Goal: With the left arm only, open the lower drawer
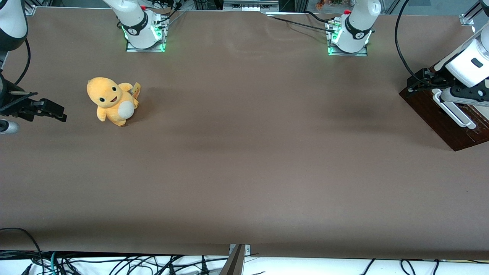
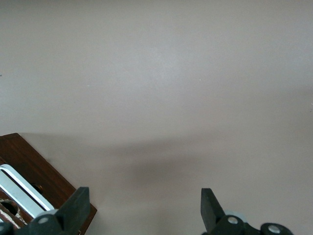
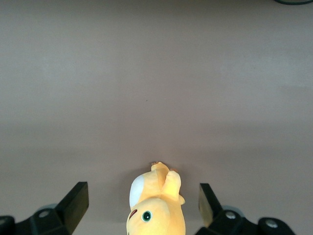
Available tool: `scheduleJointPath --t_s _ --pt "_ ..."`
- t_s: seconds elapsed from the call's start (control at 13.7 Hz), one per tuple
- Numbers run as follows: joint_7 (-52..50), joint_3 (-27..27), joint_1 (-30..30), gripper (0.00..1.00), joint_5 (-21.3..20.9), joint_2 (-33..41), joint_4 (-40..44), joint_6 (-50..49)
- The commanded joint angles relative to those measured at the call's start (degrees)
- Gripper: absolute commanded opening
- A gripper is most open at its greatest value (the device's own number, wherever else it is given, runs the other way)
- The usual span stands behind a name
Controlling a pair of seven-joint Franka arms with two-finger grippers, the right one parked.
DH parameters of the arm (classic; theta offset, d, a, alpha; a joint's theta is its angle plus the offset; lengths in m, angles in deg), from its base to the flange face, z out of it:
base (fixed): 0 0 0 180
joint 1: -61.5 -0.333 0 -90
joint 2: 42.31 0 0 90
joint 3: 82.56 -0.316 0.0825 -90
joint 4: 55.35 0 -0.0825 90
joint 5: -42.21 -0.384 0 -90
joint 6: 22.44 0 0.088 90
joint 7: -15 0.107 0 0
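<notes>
The shallow drawer with a dark brown wood-grain front [image 1: 445,118] and long white bar handle [image 1: 454,111] sits at the working arm's end of the brown table [image 1: 244,160]. The large white jointed left arm [image 1: 468,63] reaches over it — its black two-finger gripper [image 2: 144,208] hovers just above the front edge, fingers [image 2: 78,205] spread wide, gripping nothing.

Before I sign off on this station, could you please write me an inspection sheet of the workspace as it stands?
Surface: brown table cover, faint creases near the arm bases.
Job's things: lower drawer, dark wood front with white bar handle, at the working arm's end of the table.
Clutter: orange plush toy toward the parked arm's end.
Grippers: left gripper at the drawer's handle, jaws open, holding nothing.
Cables: black cable looping down to the left arm; loose cables along the table edge nearest the camera.
Surroundings: equipment beyond the far table edge; white floor with cables below the near edge.
</notes>
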Motion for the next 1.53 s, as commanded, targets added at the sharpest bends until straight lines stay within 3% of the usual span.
scheduleJointPath --t_s 0.0,1.46 --pt "1.30 0.17 -0.41 1.00 0.84 -0.60 1.60 -1.36" --pt "2.18 0.17 -1.90 1.00 1.55 -5.61 2.74 -1.45"
